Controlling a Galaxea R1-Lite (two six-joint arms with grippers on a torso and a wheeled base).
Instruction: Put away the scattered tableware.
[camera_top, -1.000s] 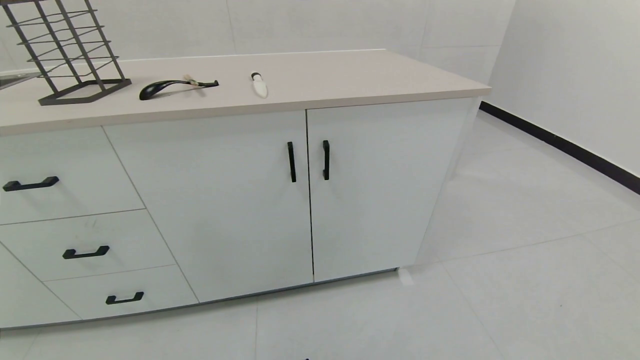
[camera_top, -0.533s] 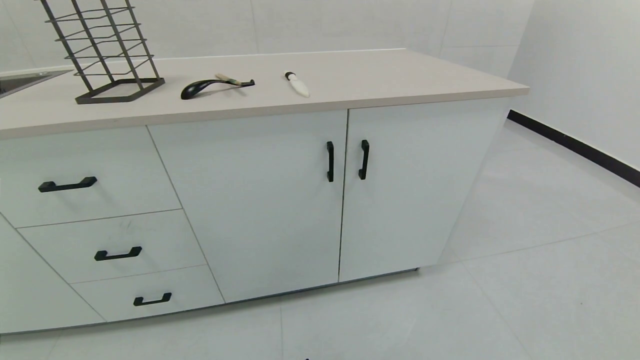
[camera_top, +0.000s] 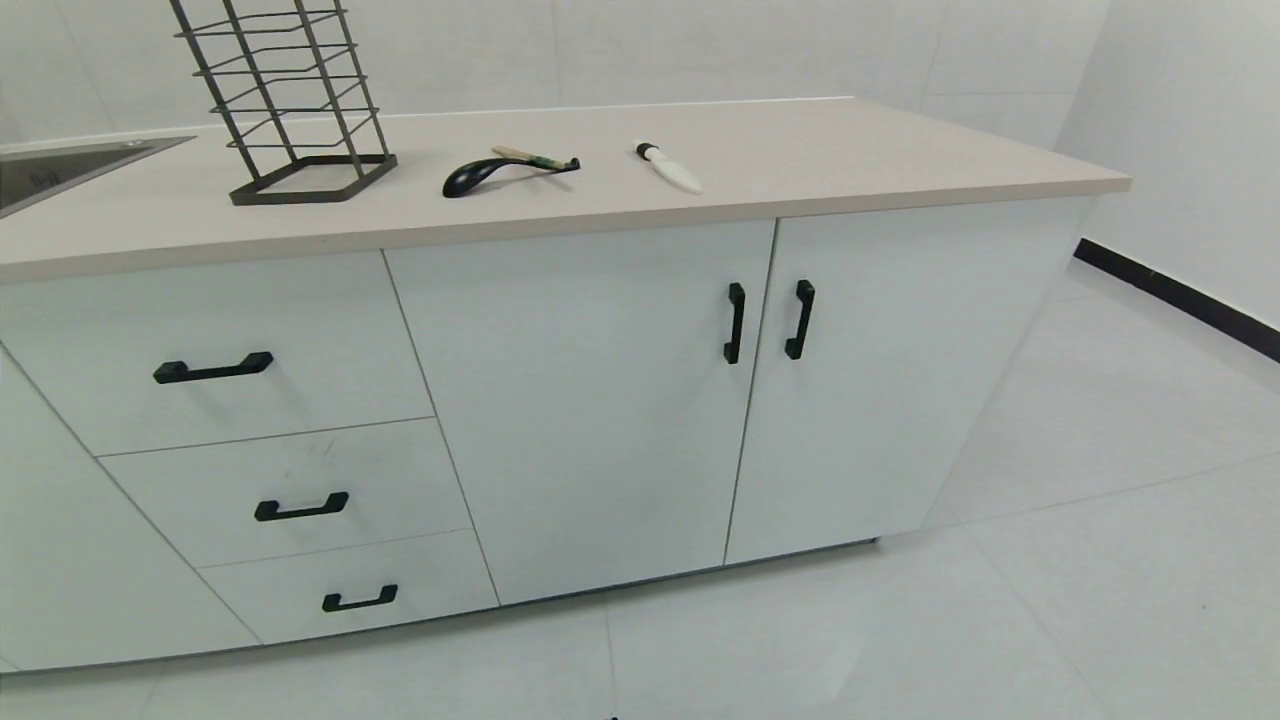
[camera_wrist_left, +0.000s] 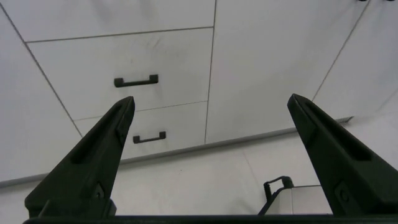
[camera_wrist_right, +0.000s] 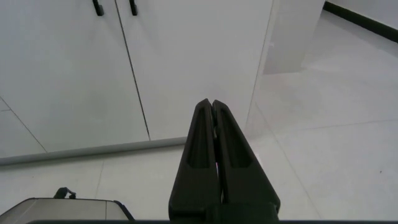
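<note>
The counter (camera_top: 900, 150) offers open surface from its right corners inward to the white knife (camera_top: 670, 168), reachable from above and across the front edge; a bare strip runs along the whole front edge; a narrow gap separates the knife from the black spoon (camera_top: 478, 177); a wooden-handled utensil (camera_top: 522, 157) lies against the spoon's handle on its back-edge side; the tall wire rack (camera_top: 290, 100) stands just left of the spoon, walling off that side; the sink (camera_top: 60, 170) cuts into the far left end; below, two door handles (camera_top: 735, 322) jut from shut doors; the floor (camera_top: 1000, 600) in front lies open.
</note>
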